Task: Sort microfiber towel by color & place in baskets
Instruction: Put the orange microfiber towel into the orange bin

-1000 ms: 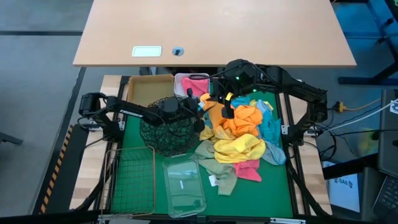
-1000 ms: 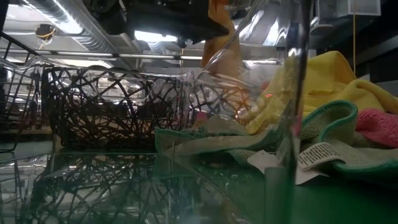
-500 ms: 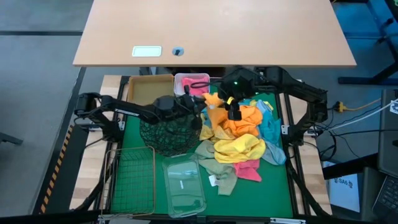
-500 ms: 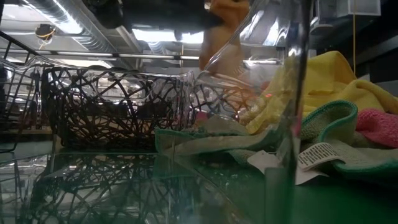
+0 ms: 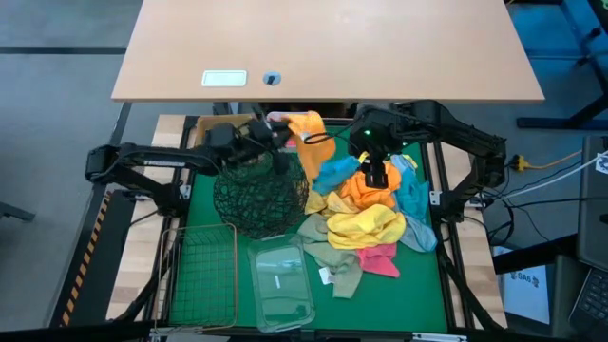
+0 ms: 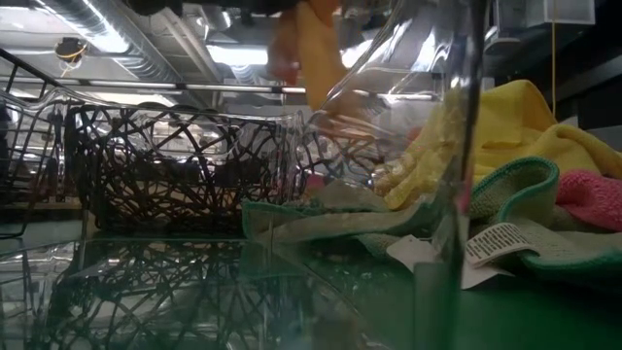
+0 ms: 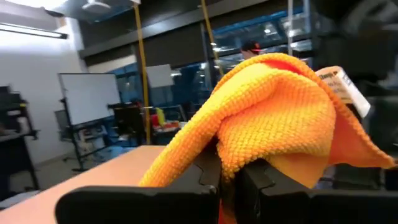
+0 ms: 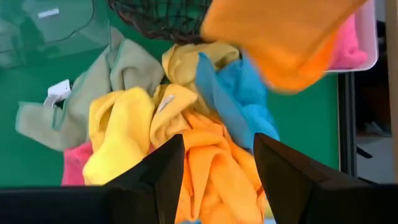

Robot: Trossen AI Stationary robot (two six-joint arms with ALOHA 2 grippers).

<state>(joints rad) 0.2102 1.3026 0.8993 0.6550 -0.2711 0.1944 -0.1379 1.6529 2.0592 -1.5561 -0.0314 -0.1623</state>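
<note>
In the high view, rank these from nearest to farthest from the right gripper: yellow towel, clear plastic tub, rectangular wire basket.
From the right gripper, over the pile:
1. Yellow towel, in the pile just below it.
2. Clear plastic tub, front centre.
3. Rectangular wire basket, front left.

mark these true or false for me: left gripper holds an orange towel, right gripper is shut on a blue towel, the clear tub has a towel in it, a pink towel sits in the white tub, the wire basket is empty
1. The left gripper holds an orange towel. True.
2. The right gripper is shut on a blue towel. False: its fingers are open above the pile, holding nothing.
3. The clear tub has a towel in it. False: no towel is in it.
4. A pink towel sits in the white tub. True.
5. The rectangular wire basket is empty. True.
</note>
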